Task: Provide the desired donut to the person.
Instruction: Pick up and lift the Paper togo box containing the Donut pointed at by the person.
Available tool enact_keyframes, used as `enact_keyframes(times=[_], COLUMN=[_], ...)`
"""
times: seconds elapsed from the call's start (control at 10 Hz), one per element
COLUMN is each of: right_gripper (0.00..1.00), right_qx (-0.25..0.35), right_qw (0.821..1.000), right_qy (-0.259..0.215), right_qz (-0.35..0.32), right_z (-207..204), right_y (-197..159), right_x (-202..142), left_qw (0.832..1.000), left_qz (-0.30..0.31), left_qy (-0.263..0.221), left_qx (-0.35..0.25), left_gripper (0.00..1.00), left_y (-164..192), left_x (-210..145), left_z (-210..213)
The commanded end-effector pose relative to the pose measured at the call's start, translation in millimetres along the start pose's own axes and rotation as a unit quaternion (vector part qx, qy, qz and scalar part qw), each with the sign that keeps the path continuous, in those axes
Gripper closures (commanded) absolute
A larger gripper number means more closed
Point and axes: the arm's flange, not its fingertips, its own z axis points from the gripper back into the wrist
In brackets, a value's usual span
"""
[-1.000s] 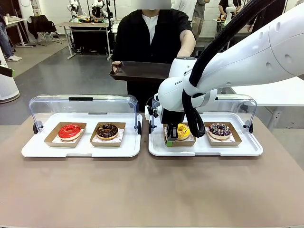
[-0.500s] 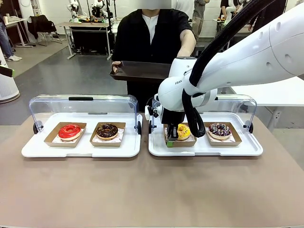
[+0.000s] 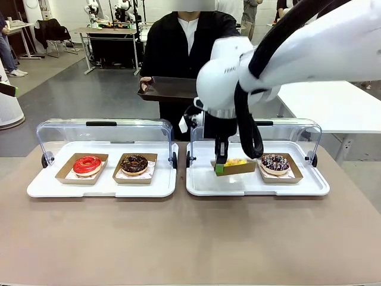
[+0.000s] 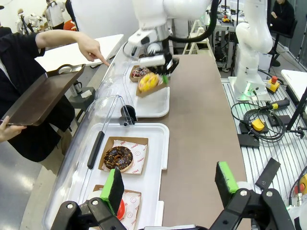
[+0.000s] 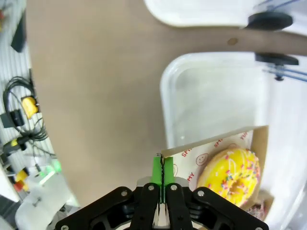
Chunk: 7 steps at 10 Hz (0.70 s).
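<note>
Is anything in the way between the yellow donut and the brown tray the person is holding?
Yes. The open clear lid stands along the far side of the white tray, between the yellow donut and the person's brown tray. The donut likely has to go over it.

The right arm bears the letters "FRAN".

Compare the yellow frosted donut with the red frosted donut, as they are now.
The yellow frosted donut sits tilted in a brown cardboard tray that the right gripper pinches by its edge, raised above the right white serving tray. The red frosted donut lies flat and ungripped on the left white serving tray. Their frosting colours differ. Both sit in brown cardboard trays.
</note>
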Motion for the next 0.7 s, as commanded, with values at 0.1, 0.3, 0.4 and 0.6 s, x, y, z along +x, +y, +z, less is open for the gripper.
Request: enact_keyframes(times=[0.1, 0.3, 0.4, 0.6], right_gripper=[1.00, 1.00, 1.00, 1.00], right_qx=[-0.027, -0.053, -0.066, -0.092], right_qw=[1.000, 0.999, 0.998, 0.995], right_qy=[0.010, 0.003, -0.001, -0.006], right_qz=[-0.003, -0.007, -0.012, -0.026], right_z=[58.8, 105.5, 126.9, 164.5], right_y=[63.2, 105.2, 117.5, 129.7], right_x=[-7.2, -8.3, -7.0, -3.6], left_qw=[1.000, 1.000, 1.000, 1.000], left_qz=[-0.002, -0.002, -0.002, -0.002], left_qy=[-0.008, -0.008, -0.008, -0.008], left_qx=[-0.001, -0.001, -0.001, -0.001], left_gripper=[0.00, 0.00, 0.00, 0.00], left_y=[-0.6, -0.6, -0.6, -0.6], left_x=[2.7, 2.7, 2.7, 2.7], left_z=[-0.2, -0.2, -0.2, -0.2])
